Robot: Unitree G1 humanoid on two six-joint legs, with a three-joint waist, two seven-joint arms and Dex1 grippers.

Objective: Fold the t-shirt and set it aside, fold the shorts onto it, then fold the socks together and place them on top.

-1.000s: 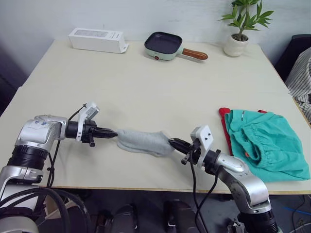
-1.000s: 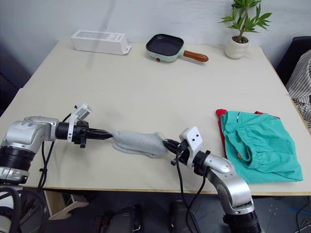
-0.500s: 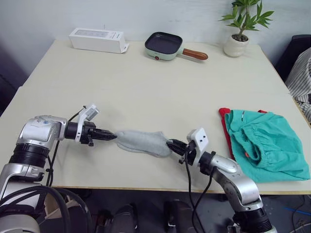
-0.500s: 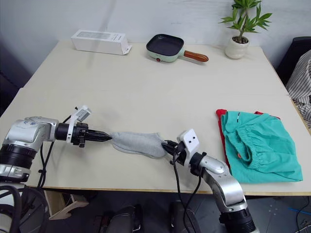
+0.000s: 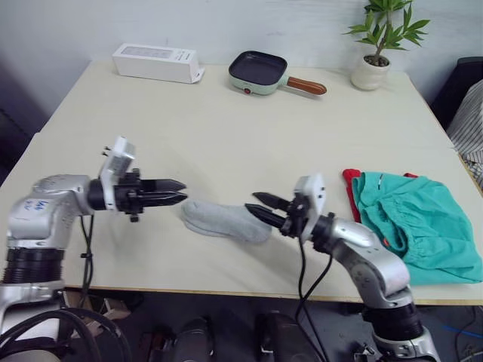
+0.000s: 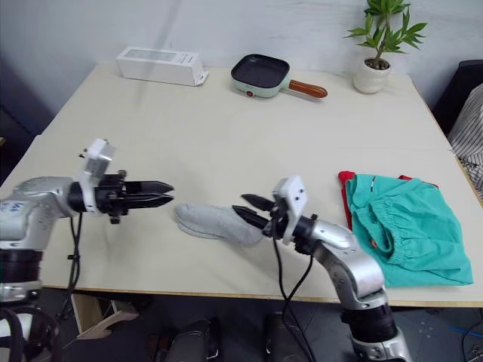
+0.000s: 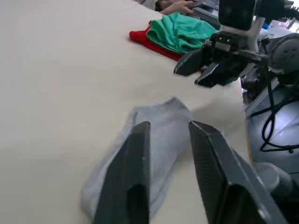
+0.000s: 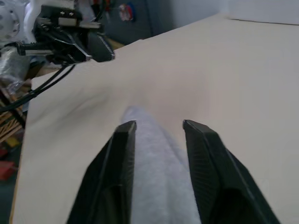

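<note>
The left arm reaches in from the left edge of the head view, forearm nearly level, and the left gripper [image 5: 178, 197] points to the right, raised a little above the surface [image 5: 226, 128]. The right arm comes up from the lower right, bent at the elbow, and the right gripper [image 5: 259, 205] points to the left. Both pairs of jaws are spread apart and hold nothing.

The socks [image 5: 225, 220] lie flat on the surface in the lower centre of the head view, between the two grippers. They look like one grey bundle, so I cannot tell whether one sock or two lie there. The left jaws are just beside its left end and not touching it. The right jaws are over its right end; contact there is not clear. In the left wrist view the grey fabric [image 7: 140, 149] lies just past the black fingers [image 7: 131, 186].

One pair of teal shorts [image 5: 419, 234] lies at the right edge, on top of one red t-shirt [image 5: 349, 181], which shows as a narrow red border.

Along the far edge stand one white box [image 5: 157, 62], one small green frying pan [image 5: 260, 72] and one potted plant [image 5: 375, 45].
</note>
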